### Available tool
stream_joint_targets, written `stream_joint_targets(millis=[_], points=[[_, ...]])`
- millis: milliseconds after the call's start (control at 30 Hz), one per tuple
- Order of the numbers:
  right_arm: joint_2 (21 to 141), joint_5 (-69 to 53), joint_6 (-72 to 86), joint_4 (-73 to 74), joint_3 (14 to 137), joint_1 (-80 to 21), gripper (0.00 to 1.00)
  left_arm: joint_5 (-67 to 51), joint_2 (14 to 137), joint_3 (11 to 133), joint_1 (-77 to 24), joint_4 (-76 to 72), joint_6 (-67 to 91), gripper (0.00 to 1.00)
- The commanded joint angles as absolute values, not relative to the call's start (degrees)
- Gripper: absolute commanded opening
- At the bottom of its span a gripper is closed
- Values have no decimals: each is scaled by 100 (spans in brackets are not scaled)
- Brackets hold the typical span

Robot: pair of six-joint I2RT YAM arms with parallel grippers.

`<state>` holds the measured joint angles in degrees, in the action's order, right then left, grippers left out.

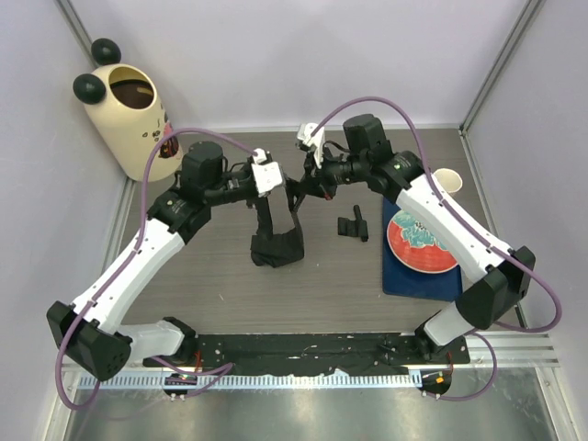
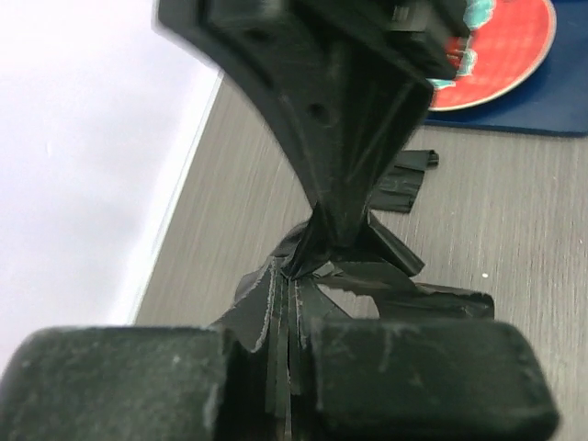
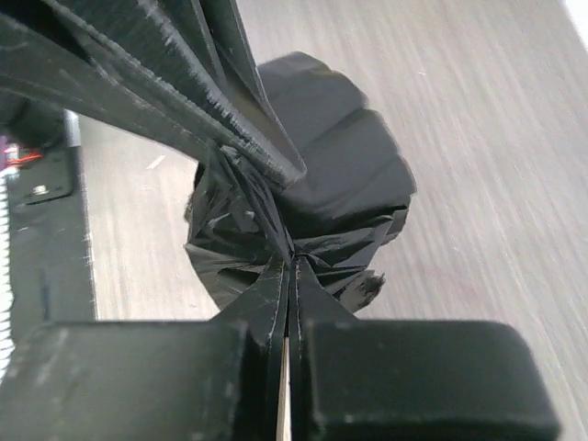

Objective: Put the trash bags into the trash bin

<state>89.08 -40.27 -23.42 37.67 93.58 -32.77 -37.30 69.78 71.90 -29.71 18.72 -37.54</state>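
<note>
My left claw [image 2: 287, 363] is clamped on the black trash bag [image 2: 367, 276], with its pleated edge squeezed between my pads [image 2: 119, 386]. My right claw [image 3: 289, 354] is pinched tight on the same bag. The two claws meet nearly tip to tip, above the grey wood table [image 1: 230, 294]. Below them the bag hangs in a crumpled bunch. I cannot tell whether its lower end rests on the table.

Just to the right of my right claw, a second trash bag [image 1: 355, 225], folded small, lies flat on the table. Further that way a red plate [image 1: 420, 243] sits on a blue mat [image 1: 418, 280], with a paper cup [image 1: 447, 181] behind them.

The cream trash bin [image 1: 129, 115] stands upright well off to the left of my left claw, in the back corner. Its mouth is open, showing the brown bucket inside.
</note>
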Motion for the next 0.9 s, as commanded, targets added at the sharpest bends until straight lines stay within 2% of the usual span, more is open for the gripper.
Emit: stream_joint_targets(millis=[0, 67, 100, 233, 300, 367, 533, 700, 800, 867], points=[[8131, -1791, -1653, 2236, 8816, -3340, 1, -1981, 7084, 7540, -3085, 1388, -2419, 0], [7964, -1181, -1486, 1804, 8553, -3349, 1, -1348, 7137, 7567, -3085, 1599, -2058, 0], [7806, -751, -1477, 1619, 8465, -3340, 1, -1414, 7119, 7533, -3085, 1695, -2013, 0], [7717, -247, -1266, 688, 8201, -3349, 1, -3538, 6672, 7006, -3085, 1848, -2084, 5], [7656, -246, -1160, 257, 7999, -3349, 1, -4346, 6461, 6708, -3111, 1539, -1654, 16], [7567, -535, -1108, -333, 7770, -3349, 1, -4404, 6442, 6706, -3243, 1433, -1469, 26], [7191, -1228, -1134, -1123, 7210, -3340, 1, -4640, 6609, 7495, -2998, 1802, -926, 39], [6821, -1748, -1353, -2398, 6487, -3322, 1, -4887, 6890, 8226, -2059, 892, 1277, 42], [6715, -2091, -1432, -2837, 6276, -3322, 1, -5000, 7004, 8331, -1715, 274, 1888, 42], [6689, -2240, -1485, -2874, 6223, -3322, 1, -5115, 7250, 8542, -1705, 482, 1864, 44]])
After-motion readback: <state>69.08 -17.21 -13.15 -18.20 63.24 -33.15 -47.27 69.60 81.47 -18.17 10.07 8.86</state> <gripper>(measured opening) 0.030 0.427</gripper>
